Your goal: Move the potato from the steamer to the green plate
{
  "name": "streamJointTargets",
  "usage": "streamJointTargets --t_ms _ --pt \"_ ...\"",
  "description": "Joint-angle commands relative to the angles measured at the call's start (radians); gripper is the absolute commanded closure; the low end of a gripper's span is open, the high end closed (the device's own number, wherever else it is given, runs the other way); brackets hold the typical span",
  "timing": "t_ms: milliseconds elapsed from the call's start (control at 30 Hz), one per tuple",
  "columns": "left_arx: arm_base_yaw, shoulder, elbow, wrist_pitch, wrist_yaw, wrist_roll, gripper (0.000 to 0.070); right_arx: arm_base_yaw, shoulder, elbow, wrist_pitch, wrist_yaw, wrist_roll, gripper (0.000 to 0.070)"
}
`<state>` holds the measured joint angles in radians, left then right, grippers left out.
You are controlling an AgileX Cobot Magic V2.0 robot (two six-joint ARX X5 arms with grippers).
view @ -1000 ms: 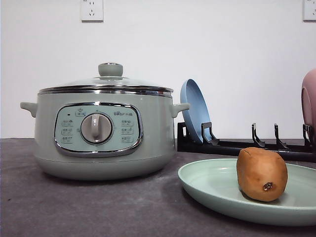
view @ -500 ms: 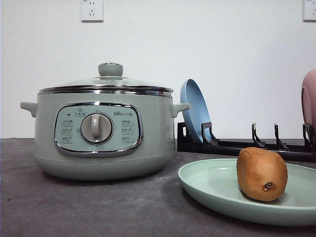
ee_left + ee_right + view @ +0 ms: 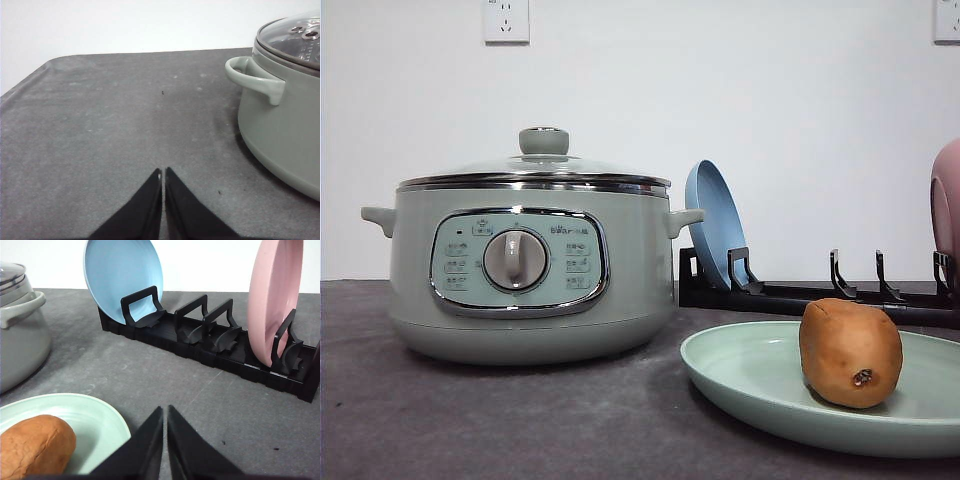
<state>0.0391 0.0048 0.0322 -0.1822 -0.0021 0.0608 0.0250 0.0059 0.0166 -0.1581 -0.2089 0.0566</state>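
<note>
Front view: the potato (image 3: 850, 353) is already sitting on the green plate (image 3: 750, 380), near the plate's middle, dark eye spot facing the camera. The steamer (image 3: 525, 270) is standing at about 9 o'clock from the plate with its glass lid (image 3: 535, 168) on, and a black dish rack (image 3: 800, 295) is sitting behind the plate, holding the blue plate (image 3: 715, 222).

Left wrist view: the left gripper (image 3: 163, 176) is hovering over bare grey table (image 3: 100, 130) with its jaws pressed together and nothing between them, the steamer's handle (image 3: 255, 80) off to the side.

Right wrist view: the right gripper (image 3: 165, 412) is likewise pinched closed and empty, near the plate rim, the pink plate (image 3: 272, 300) propped in the rack beyond.

So the job looks done to me. Main risk now is that potato rolling, since it's rounded, but it seems to be resting near the plate's middle, though the angle makes that hard to judge. A bump from the right arm could tip it off.
</note>
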Motion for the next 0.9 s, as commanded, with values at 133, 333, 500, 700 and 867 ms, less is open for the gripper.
streamJointTargets --t_ms 133,333,500,700,867 --pt "0.002 -0.002 -0.020 -0.005 -0.002 -0.005 0.0699 -0.001 -0.003 -0.005 0.000 0.000 0.011 0.0700" --pt "0.002 -0.002 -0.020 -0.005 -0.002 -0.005 0.0699 -0.001 -0.003 -0.005 0.000 0.000 0.011 0.0700" --pt "0.002 -0.002 -0.020 -0.005 -0.002 -0.005 0.0699 -0.001 -0.003 -0.005 0.000 0.000 0.011 0.0700" --pt "0.002 -0.002 -0.020 -0.005 -0.002 -0.005 0.0699 -0.001 -0.003 -0.005 0.000 0.000 0.011 0.0700" --pt "0.002 -0.002 -0.020 -0.005 -0.002 -0.005 0.0699 -0.001 -0.002 -0.005 0.000 0.000 0.011 0.0700"
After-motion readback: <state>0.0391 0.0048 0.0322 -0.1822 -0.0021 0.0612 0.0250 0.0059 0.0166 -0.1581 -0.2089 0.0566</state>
